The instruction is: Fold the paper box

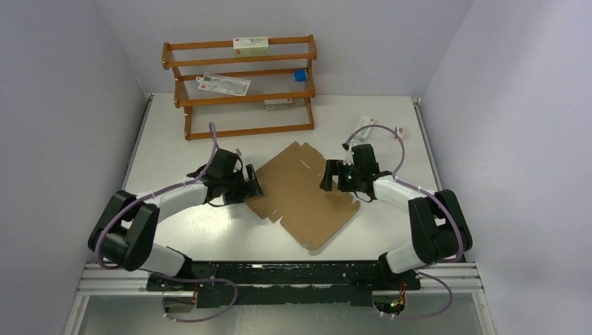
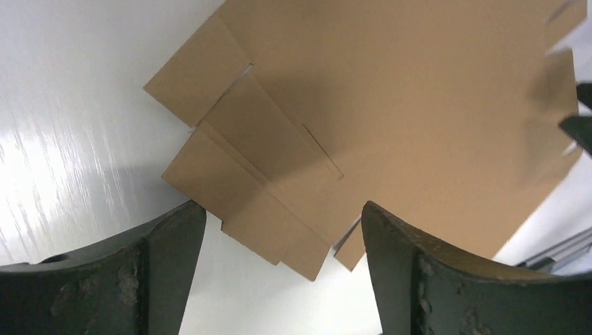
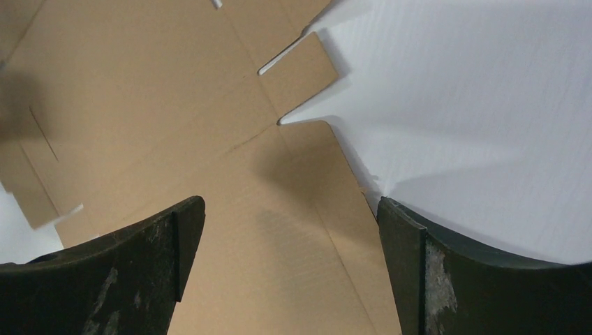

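**Item 1. Paper box** (image 1: 304,192): a plain brown corrugated cardboard sheet, die-cut with flaps and slots. It is being kept flat and unfolded on the white table (image 1: 174,132), turned diagonally between the two arms. No panel is being raised yet, so folding is judged not to have begun. The diagonal lie is judged to be offering one flapped edge to each arm.

**Item 2. Left gripper** (image 1: 253,187): it is being held low at the sheet's left edge, jaws spread wide, with nothing being gripped. In the left wrist view the stepped side flaps (image 2: 244,188) are being framed between the fingers, presumably so that a flap can be taken.

**Item 3. Right gripper** (image 1: 327,176): it is being held over the sheet's right edge, likewise wide and empty. The cardboard's outer edge and a notch are being framed between its fingers.

**Item 4. Orange-brown wooden rack** (image 1: 241,91): it is being left at the table's far side, well apart from the sheet.
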`<action>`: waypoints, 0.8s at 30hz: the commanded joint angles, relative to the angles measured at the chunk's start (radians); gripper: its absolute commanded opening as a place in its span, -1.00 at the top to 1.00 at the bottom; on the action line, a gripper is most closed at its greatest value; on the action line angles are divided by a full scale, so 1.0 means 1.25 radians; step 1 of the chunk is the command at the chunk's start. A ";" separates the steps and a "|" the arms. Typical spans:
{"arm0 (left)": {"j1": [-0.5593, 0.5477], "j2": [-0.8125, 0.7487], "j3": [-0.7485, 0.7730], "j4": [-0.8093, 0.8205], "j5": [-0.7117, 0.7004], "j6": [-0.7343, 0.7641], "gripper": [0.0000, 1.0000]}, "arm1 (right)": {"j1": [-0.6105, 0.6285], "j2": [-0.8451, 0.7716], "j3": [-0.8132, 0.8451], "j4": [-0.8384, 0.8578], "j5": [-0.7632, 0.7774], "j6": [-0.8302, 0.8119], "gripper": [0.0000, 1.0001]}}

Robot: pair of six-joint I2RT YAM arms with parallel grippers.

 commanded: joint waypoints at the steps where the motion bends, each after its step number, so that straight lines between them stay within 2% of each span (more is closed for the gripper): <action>1: -0.003 0.062 0.083 0.047 -0.010 0.046 -0.72 | 0.040 -0.074 -0.049 -0.037 -0.033 0.037 -0.95; 7: -0.003 0.171 0.200 0.042 -0.011 0.096 -0.72 | 0.094 -0.186 -0.110 -0.088 -0.026 0.100 -0.94; 14: 0.006 0.289 0.350 -0.026 -0.047 0.179 -0.75 | 0.132 -0.283 -0.153 -0.128 -0.044 0.168 -0.95; 19: 0.039 0.291 0.397 -0.061 -0.075 0.208 -0.76 | 0.119 -0.307 -0.086 -0.197 0.122 0.112 -1.00; 24: 0.055 0.226 0.358 -0.071 -0.117 0.211 -0.78 | 0.041 -0.247 -0.014 -0.169 0.125 0.048 -1.00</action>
